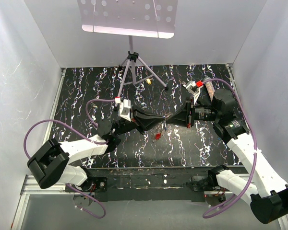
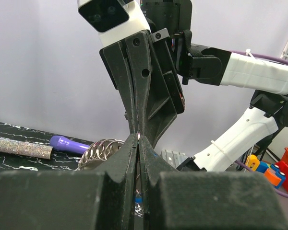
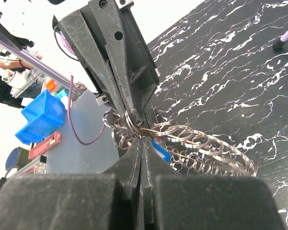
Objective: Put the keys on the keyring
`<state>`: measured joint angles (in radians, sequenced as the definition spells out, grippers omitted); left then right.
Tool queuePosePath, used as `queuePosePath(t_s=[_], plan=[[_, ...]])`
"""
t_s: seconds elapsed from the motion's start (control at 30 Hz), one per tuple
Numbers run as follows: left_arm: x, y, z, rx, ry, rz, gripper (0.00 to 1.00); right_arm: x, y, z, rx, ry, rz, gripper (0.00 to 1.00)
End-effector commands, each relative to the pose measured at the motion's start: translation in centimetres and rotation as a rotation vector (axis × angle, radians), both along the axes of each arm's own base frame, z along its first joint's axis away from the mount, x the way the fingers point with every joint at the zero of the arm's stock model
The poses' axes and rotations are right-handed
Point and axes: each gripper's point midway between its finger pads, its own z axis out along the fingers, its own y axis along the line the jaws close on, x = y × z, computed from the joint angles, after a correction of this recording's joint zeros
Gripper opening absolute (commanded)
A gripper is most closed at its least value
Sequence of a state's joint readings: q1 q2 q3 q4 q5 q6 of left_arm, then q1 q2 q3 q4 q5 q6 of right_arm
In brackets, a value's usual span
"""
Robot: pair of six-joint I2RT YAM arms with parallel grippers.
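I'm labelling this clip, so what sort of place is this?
Probably a robot lab test cell: white enclosure walls around a black marbled table, with a blue parts bin beyond its edge.

— What sort of place are you working in?
— You're in a robotics lab cell: white panels [image 1: 19, 72] box in your black marbled counter [image 1: 192, 148], a tripod [image 1: 133, 64] stands at the back, and a blue plastic bin [image 3: 41, 117] sits off to the side.
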<state>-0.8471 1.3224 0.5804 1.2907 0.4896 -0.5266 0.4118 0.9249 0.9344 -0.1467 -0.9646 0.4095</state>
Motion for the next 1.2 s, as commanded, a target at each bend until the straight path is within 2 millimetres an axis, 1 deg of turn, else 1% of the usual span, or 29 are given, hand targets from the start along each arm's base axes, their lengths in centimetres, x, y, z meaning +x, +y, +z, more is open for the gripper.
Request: queuePosePath(t_s=[0.0,0.2,0.43,0.63,0.77,0.87,0.93,1.0,1.07,1.17], plan=[[-1.4,2.7,7.5,-0.257,-0.178,0.032,0.0,0.5,0.0,0.0,0.007,-0.014,-0.021,0.01],[-1.3,2.7,7.7,-0.264,-0.17,0.034,0.0,0.6,0.0,0.2,0.016,-0.016,-0.022,0.01],[-1.3,2.7,8.0,-0.272,-0.168,0.03,0.0,0.6,0.0,-0.1,0.012,-0.011,-0.031,0.01],[-1.5,2.7,8.3,-0.274,-0.169,0.021,0.0,1.0,-0.1,-0.2,0.008,-0.005,-0.053,0.01],[-1.8,2.8,8.3,-0.273,-0.177,0.01,0.0,1.5,-0.3,0.1,0.011,-0.005,-0.075,0.01],[-2.2,2.7,8.4,-0.268,-0.191,-0.011,0.0,2.1,-0.5,1.3,0.027,-0.031,-0.091,0.01],[-2.6,2.6,8.9,-0.267,-0.217,-0.029,0.0,2.4,-0.7,1.9,0.034,-0.047,-0.103,0.01],[-3.0,2.4,9.2,-0.263,-0.236,-0.057,0.0,2.3,-0.7,2.0,0.035,-0.047,-0.103,0.01],[-3.2,2.2,9.1,-0.255,-0.228,-0.079,0.0,2.0,-0.8,2.0,0.034,-0.044,-0.1,0.01],[-3.7,2.4,9.2,-0.256,-0.23,-0.098,0.0,1.8,-0.9,1.6,0.031,-0.024,-0.107,0.01]])
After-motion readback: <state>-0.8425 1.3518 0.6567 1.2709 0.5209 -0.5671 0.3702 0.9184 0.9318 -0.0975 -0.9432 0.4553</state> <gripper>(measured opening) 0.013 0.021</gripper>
